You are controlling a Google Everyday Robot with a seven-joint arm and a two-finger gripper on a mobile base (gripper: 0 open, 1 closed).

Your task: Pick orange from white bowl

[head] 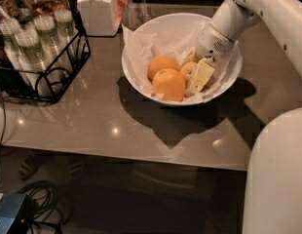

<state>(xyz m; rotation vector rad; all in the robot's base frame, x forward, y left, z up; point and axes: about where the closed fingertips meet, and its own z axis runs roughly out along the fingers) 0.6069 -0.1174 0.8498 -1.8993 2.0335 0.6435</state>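
The white bowl (136, 74), lined with crinkled white paper, stands on the table at centre. Three oranges lie in it: one at the back left (162, 65), a larger one in front (169, 84), and a smaller orange (188, 70) on the right. My gripper (195, 67) reaches down into the bowl's right side from the white arm at top right. Its cream fingers (200, 77) sit on either side of the smaller orange and press against it. That orange is partly hidden by them and rests low in the bowl.
A black wire rack (41, 67) with lidded cups stands at the left. A white lidded jar (97, 9) stands behind the bowl at the left. The table's front edge runs below the bowl. My white base (280, 179) fills the lower right.
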